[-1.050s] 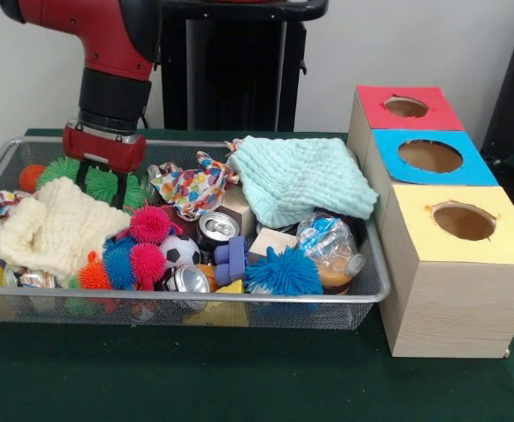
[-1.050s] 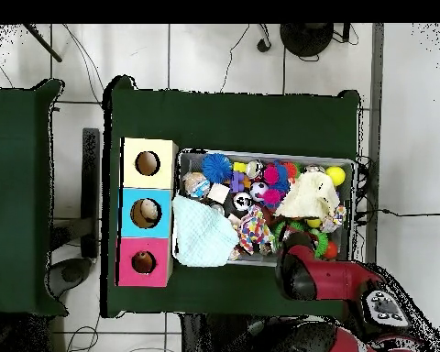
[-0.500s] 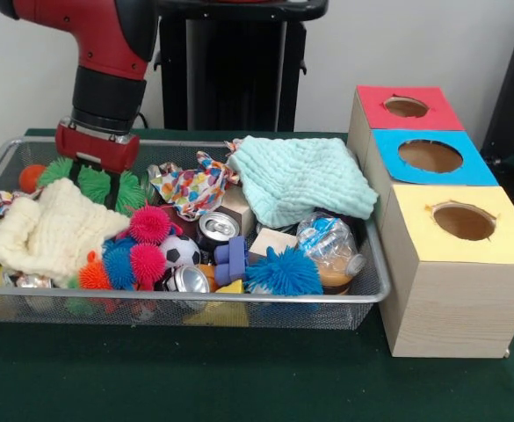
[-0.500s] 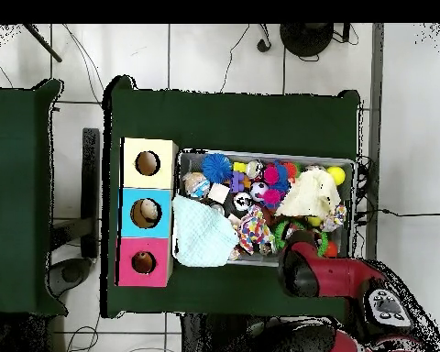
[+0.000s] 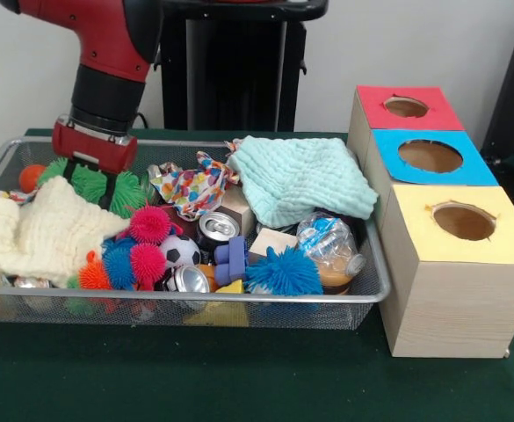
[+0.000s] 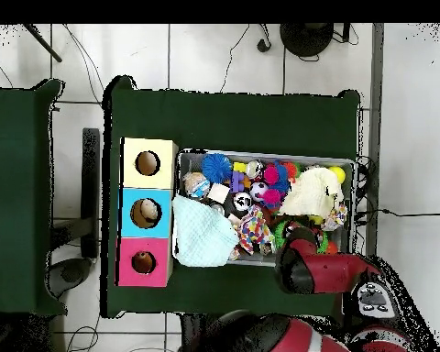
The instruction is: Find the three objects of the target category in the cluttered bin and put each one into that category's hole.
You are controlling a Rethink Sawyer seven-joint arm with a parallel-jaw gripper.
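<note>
A wire mesh bin (image 5: 239, 301) holds mixed clutter. At its back left my gripper (image 5: 88, 176) hangs from the red arm (image 6: 306, 272), down among green spiky balls (image 5: 125, 189), just above a cream cloth (image 5: 50, 233). It is open and holds nothing. To the right of the bin stands a wooden box with three holed tops: red (image 5: 375, 101), blue (image 5: 388, 145) and yellow (image 5: 415, 207). The bin also holds a mint cloth (image 5: 305, 180), a patterned cloth (image 5: 191, 186), two cans (image 5: 217, 227) (image 5: 188, 280), a soccer ball (image 5: 180, 251) and a blue spiky ball (image 5: 283, 271).
Pink spiky balls (image 5: 149, 225), a crushed plastic bottle (image 5: 327, 244), a wooden block (image 5: 272, 242), a purple piece (image 5: 230, 259) and an orange ball (image 5: 31, 176) crowd the bin. In the overhead view the box (image 6: 125, 211) lies left of the bin (image 6: 260, 154).
The gripper has shifted slightly left and lifted a little at the green spiky balls. The cream cloth has slid slightly left, with most of the yellow ball at the bin's left end still showing.
</note>
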